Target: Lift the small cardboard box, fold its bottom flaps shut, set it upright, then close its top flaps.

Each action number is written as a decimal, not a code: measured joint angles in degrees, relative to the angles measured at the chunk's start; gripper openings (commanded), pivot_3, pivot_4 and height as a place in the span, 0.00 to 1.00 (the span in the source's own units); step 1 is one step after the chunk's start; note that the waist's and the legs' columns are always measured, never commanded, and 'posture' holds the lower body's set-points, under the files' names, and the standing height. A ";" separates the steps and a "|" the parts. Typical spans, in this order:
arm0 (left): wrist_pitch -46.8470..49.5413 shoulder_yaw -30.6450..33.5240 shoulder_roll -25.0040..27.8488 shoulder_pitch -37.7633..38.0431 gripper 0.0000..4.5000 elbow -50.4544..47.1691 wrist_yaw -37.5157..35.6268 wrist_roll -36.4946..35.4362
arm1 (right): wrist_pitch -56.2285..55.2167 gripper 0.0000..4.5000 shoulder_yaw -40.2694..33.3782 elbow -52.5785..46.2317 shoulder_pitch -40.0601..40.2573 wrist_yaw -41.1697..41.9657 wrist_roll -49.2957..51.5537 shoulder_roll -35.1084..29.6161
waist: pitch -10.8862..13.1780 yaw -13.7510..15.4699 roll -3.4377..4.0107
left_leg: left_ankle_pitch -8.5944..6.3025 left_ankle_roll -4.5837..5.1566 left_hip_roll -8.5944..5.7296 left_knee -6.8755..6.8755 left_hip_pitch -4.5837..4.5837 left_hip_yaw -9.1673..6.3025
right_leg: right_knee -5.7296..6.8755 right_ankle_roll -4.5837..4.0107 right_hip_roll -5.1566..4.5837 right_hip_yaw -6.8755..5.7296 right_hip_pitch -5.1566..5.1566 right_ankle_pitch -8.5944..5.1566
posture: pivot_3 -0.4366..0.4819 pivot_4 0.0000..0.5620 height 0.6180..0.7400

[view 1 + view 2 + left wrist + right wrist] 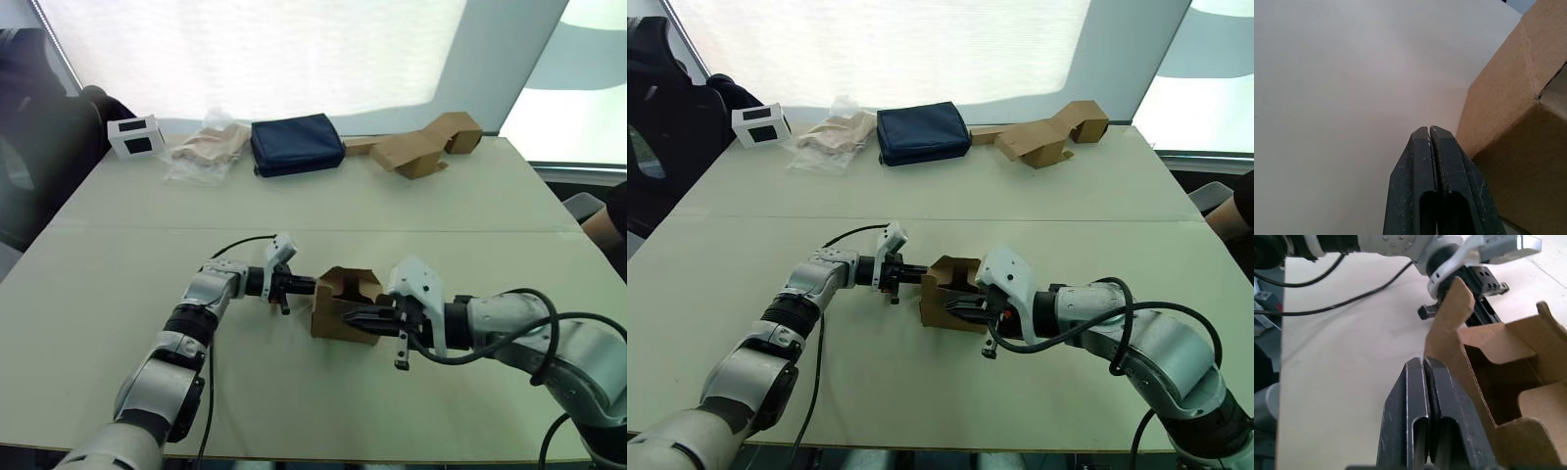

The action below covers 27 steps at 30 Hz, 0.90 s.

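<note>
- Small cardboard box [343, 305] first, since the job turns on it: it sits on the pale worktop [323, 211] near the front middle, between the two claws, its open side turned up and toward the right arm.
- Worktop: wide and cream, with a seam running across it behind the box.
- Navy blue pouch [296, 144] lies at the far edge, well apart from the box.
- Tan zigzag cardboard pieces [423, 145] lie at the far right of that edge, beside the pouch.
- Crumpled clear bag [208, 149] with something beige in it lies just left of the pouch; a small white block [135, 135] with dark faces stands left of that.
- Top flaps [1452, 316]: in the right wrist view one stands up from the rim, the others fold partly inward over a dark inside.
- Right claw [364, 316]: fingers pressed together with nothing between them, lying against the box's near wall just below the rim.
- Left claw [302, 285]: fingers also pressed flat together on nothing, tips at the box's left wall; whether they touch it is unclear.
</note>
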 measured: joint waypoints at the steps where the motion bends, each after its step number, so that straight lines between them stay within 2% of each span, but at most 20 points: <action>1: 0.11 0.02 0.03 0.21 0.00 -0.10 0.08 0.00 | -0.44 0.00 0.57 0.45 -0.20 0.21 -0.68 0.00 | 0.00 -0.01 0.00 | 0.00 0.00 0.00 0.00 0.00 0.00 | 0.00 0.00 0.00 0.00 0.00 0.00 | 0.48 0.27 1.00; 7: 0.40 0.01 0.05 1.00 0.00 -2.21 0.21 0.00 | -4.88 0.00 4.88 4.88 -0.45 2.10 -5.75 1.27 | 0.00 -0.06 0.00 | 0.00 0.00 0.01 0.00 0.01 0.00 | 0.01 0.00 0.02 0.00 0.00 0.00 | 0.48 0.27 1.00; 15: 1.37 0.04 0.19 2.75 0.00 -4.58 0.78 -0.01 | -6.54 0.00 5.57 6.84 -0.52 3.94 -7.99 2.64 | 0.00 -0.03 0.00 | 0.00 0.00 0.01 0.00 0.01 0.00 | 0.01 0.00 0.01 0.00 0.00 0.00 | 0.48 0.27 1.00; 21: 1.37 0.11 -0.01 2.99 0.00 -4.98 1.84 -0.05 | -5.08 0.00 3.52 6.37 -0.53 5.36 -4.77 3.51 | 0.00 -0.01 0.01 | 0.00 0.00 0.01 0.00 0.01 0.00 | 0.01 0.00 0.00 -0.01 0.00 0.00 | 0.48 0.27 1.00; 27: 1.44 1.06 -1.28 2.80 0.00 -4.58 2.55 -0.30 | -2.22 0.00 1.11 3.62 -1.10 6.63 -1.87 0.67 | 0.00 0.00 0.01 | 0.00 0.00 0.00 0.00 0.01 0.00 | 0.01 0.00 0.00 -0.01 0.00 0.00 | 0.48 0.27 1.00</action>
